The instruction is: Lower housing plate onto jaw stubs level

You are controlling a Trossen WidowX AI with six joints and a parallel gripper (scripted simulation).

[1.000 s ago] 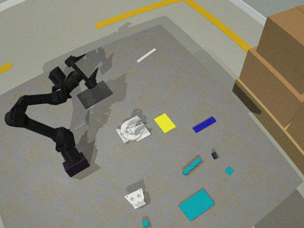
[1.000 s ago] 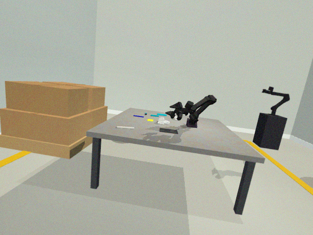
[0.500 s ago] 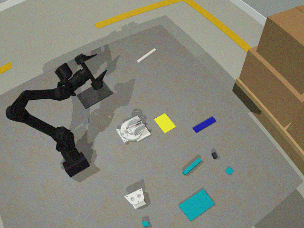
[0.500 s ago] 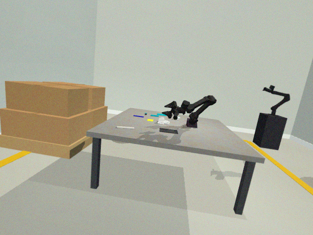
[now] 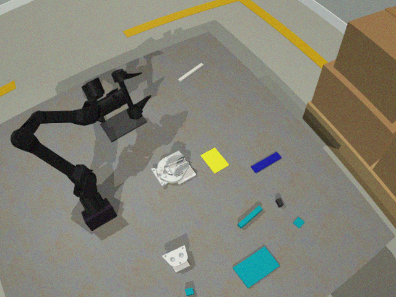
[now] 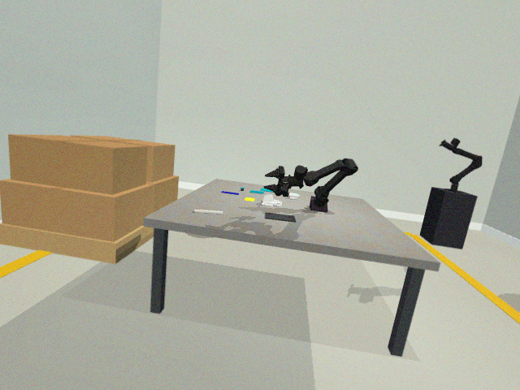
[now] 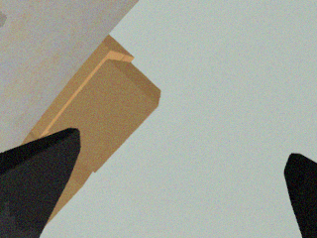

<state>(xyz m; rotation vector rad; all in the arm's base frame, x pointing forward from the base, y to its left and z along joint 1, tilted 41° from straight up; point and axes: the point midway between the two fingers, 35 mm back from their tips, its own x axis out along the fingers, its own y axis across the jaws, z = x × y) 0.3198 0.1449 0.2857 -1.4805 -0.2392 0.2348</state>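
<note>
My gripper (image 5: 145,85) (image 6: 265,181) (image 7: 185,151) is open and empty, raised above the table beyond the dark grey slab, away from the white parts. A white assembly (image 5: 174,167) (image 6: 271,201) with a rounded body and raised, ribbed pieces sits near the middle of the table. The jaws and their stubs cannot be told apart clearly on it. A separate white part (image 5: 176,258) (image 6: 293,195) has a flat face with two round features and small holes, and a ribbed lower edge. It looks like the housing plate and stands apart from the assembly. Neither part shows in the wrist view.
The dark slab (image 5: 124,126) (image 6: 280,217) lies below the gripper. A white bar (image 5: 190,72), yellow sheet (image 5: 214,159), blue bar (image 5: 266,162), teal bar (image 5: 250,216), teal rectangle (image 5: 256,266) and small black piece (image 5: 279,202) lie on the table. Stacked boxes (image 6: 58,205) (image 7: 109,109) stand beyond its edge.
</note>
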